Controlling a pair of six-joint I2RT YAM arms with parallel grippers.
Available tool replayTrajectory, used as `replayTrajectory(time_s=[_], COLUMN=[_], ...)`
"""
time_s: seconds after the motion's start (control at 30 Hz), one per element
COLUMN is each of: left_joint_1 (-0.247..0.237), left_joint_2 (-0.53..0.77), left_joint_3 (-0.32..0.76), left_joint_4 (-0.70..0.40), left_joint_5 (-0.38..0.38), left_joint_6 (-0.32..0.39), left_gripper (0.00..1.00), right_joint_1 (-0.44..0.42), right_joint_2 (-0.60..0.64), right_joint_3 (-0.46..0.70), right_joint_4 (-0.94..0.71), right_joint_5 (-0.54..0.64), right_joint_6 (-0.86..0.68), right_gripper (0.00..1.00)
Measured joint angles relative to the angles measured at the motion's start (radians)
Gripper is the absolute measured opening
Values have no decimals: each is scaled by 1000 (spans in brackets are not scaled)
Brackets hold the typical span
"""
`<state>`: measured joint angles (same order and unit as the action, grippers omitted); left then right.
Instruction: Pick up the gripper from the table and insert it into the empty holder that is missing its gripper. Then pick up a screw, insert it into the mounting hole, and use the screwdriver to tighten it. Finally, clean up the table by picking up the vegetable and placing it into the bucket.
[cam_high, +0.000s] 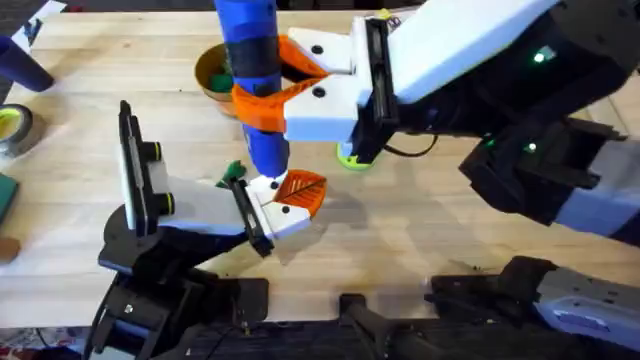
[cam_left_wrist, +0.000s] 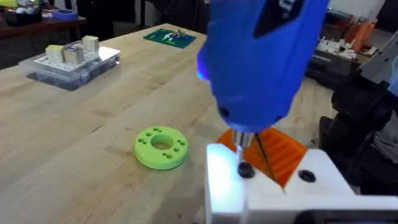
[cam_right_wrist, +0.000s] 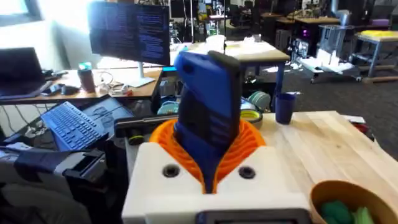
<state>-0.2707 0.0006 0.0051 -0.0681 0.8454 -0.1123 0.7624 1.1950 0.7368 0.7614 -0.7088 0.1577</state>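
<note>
Screwdriver: upright in the right gripper, orange jaws pinching it, tip on the holder.
Holder: on the left arm; left jaws shut.
Bucket: just behind the screwdriver.
Gripper: seated on the holder.

screwdriver: blue, upright, tip at holder | gripper: orange, seated in holder

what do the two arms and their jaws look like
Both arms have black link bodies with white housings near the wrist. The right gripper has white blocky fingers with orange ribbed pads and a black end plate; green lights glow on its arm. The left gripper has the same white-and-black build.
</note>
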Motion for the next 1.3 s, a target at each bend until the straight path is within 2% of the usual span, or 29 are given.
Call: replayTrajectory(time_s=[1.3], left_joint_1=[0], left_joint_2=[0], left_joint_3=[0], left_joint_4=[0], left_joint_5=[0], left_joint_6=[0], left_gripper=[16], right_joint_1=[0], right_joint_2=[-3], right_joint_3=[-1], right_joint_4=[0], right_joint_5=[0], right_joint_6=[44], right_gripper=[46])
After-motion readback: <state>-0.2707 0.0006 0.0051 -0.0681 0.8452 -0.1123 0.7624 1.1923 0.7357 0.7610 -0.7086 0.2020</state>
